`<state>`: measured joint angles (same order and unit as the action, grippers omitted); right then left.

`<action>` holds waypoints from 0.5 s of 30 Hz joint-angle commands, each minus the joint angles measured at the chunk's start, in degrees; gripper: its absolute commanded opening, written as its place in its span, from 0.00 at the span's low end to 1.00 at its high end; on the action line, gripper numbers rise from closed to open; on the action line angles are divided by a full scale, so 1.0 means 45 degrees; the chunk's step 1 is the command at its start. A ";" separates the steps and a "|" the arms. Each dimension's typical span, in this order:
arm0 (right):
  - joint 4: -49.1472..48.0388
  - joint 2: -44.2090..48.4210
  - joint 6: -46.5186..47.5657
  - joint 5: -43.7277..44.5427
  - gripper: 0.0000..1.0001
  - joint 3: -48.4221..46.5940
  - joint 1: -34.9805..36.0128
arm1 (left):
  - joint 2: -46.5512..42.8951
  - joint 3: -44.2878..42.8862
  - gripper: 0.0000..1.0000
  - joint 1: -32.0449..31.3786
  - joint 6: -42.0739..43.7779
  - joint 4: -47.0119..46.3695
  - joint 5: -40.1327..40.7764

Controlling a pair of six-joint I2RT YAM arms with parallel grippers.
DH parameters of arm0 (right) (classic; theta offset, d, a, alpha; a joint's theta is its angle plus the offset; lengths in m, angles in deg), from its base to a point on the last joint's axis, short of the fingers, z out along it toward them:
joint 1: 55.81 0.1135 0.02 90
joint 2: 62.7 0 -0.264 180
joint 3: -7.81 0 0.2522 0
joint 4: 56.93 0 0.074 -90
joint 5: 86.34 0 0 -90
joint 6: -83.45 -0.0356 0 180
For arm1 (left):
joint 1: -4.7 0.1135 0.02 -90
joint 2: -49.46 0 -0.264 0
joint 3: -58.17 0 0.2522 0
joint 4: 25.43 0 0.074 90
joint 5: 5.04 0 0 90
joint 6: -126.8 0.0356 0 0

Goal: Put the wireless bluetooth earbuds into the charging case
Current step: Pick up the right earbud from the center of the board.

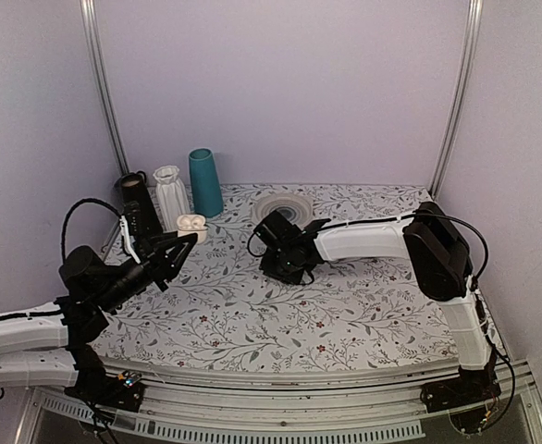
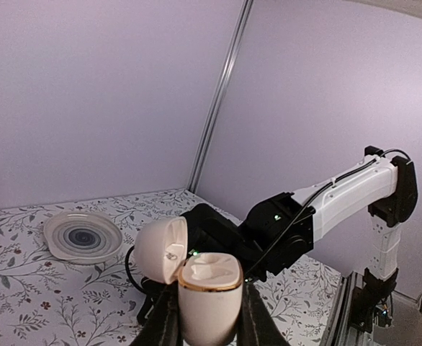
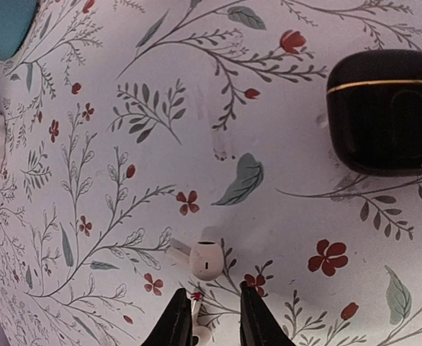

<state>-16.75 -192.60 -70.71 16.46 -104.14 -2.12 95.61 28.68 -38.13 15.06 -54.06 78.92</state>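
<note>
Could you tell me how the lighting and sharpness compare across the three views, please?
Top external: dim, lilac-tinted, fine detail lost. Left wrist: the charging case is sharp, with soft sheen and no harsh glare. Right wrist: brightest, flat light; the earbud is clear, the black case slightly soft.

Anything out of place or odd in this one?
Nothing is damaged or spilled. One oddity: a closed black case lies on the table near a loose earbud, while the left claw holds the open charging case. A second earbud sits between the fingers of the right claw.
</note>
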 commanded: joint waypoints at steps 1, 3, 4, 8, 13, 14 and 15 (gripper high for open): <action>0.0611 -0.0456 -0.1390 -0.0031 0.23 -0.0289 -0.0335 | -0.0048 -0.0129 0.00 0.0204 -0.0132 -0.0024 -0.0242; 0.0509 -0.0510 -0.1643 -0.0002 0.23 -0.0289 -0.0390 | -0.0106 -0.0138 0.00 0.0212 -0.0135 0.0034 -0.0243; 0.0423 -0.0549 -0.1704 -0.0035 0.23 -0.0306 -0.0406 | -0.0132 -0.0119 0.00 0.0220 -0.0131 0.0034 -0.0240; 0.0279 -0.0699 -0.1802 -0.0283 0.23 -0.0369 -0.0413 | -0.0129 -0.0129 0.00 0.0225 -0.0125 0.0062 -0.0251; 0.0117 -0.0526 -0.1972 -0.0324 0.23 -0.0162 -0.0409 | -0.0163 -0.0129 0.00 0.0241 -0.0150 0.0053 -0.0259; -0.0038 -0.0441 -0.1958 -0.0246 0.23 -0.0095 -0.0403 | -0.0159 -0.0117 0.00 0.0245 -0.0150 0.0064 -0.0281; -0.0114 -0.0367 -0.1866 -0.0178 0.23 -0.0077 -0.0383 | -0.0158 -0.0101 0.00 0.0241 -0.0165 0.0055 -0.0278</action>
<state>-16.23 -194.13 -78.40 15.69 -104.95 -3.87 95.48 28.68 -38.00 14.64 -53.75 78.07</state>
